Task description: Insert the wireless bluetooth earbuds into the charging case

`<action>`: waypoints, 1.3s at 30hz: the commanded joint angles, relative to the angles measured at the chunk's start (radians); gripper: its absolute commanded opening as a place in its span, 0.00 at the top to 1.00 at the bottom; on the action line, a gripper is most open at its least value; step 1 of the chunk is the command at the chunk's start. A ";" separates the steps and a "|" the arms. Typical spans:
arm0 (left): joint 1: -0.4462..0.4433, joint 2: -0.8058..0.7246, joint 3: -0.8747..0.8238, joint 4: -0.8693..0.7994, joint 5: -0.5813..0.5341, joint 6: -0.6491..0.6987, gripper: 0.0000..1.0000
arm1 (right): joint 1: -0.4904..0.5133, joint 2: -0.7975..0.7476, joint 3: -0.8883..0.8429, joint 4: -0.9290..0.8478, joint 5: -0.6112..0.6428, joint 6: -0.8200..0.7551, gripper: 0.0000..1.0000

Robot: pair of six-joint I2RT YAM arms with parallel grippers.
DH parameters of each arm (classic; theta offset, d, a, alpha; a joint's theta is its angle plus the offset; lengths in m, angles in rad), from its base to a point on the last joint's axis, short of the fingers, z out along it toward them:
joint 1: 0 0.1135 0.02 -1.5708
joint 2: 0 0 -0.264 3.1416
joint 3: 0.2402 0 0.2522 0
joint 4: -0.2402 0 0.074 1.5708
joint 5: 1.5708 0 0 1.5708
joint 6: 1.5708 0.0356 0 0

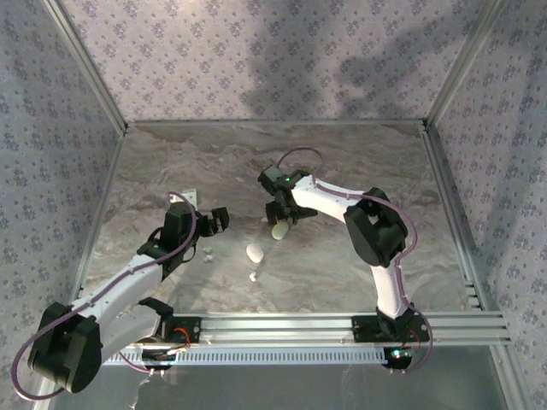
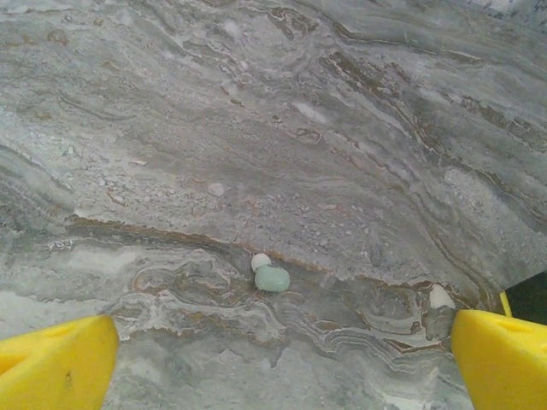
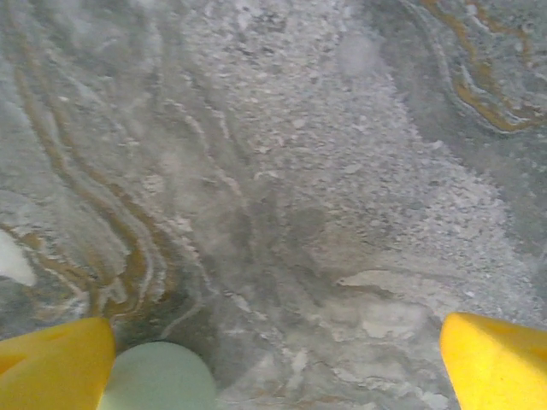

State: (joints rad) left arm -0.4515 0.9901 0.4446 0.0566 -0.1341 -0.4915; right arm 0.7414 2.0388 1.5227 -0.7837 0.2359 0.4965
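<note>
Marble tabletop is strewn with the parts. Both claws are held wide open, with nothing gripped. Two earbuds are seen at six o'clock of the left claw, the nearer one. The green case is set within the right claw's open span, ungripped.

— Where does the top view sit?
— High behind the arm bases, looking down over the whole grey marble-patterned desk to its far edge.
— And the wrist views?
— Each looks past its own yellow fingers at the desk, the right one very close. A pale green oval case shows there and also from above.
</note>
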 commanded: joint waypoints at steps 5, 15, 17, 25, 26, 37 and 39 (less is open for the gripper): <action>0.004 0.025 0.037 0.031 0.030 -0.007 0.00 | -0.018 -0.038 -0.061 -0.043 0.039 -0.009 0.02; 0.004 0.036 0.038 0.038 0.041 -0.005 0.00 | -0.028 -0.124 -0.163 -0.044 0.043 -0.014 0.03; 0.004 0.038 0.039 0.039 0.041 -0.006 0.00 | -0.027 -0.145 -0.192 -0.042 0.032 -0.018 0.03; 0.004 0.042 0.040 0.042 0.041 -0.004 0.00 | -0.018 -0.279 -0.309 -0.061 -0.027 -0.049 0.06; 0.004 0.042 0.040 0.041 0.043 -0.004 0.00 | -0.013 -0.299 -0.318 -0.058 -0.044 -0.060 0.06; 0.004 0.027 0.040 0.032 0.032 -0.005 0.00 | 0.133 -0.341 -0.296 0.036 -0.203 -0.334 0.06; 0.004 0.025 0.039 0.028 0.032 -0.005 0.00 | 0.139 -0.307 -0.270 0.028 -0.205 -0.370 0.11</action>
State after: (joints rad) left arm -0.4515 1.0248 0.4500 0.0723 -0.1043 -0.4915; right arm 0.8742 1.6897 1.2129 -0.7525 0.0681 0.2321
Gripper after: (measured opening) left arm 0.997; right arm 0.908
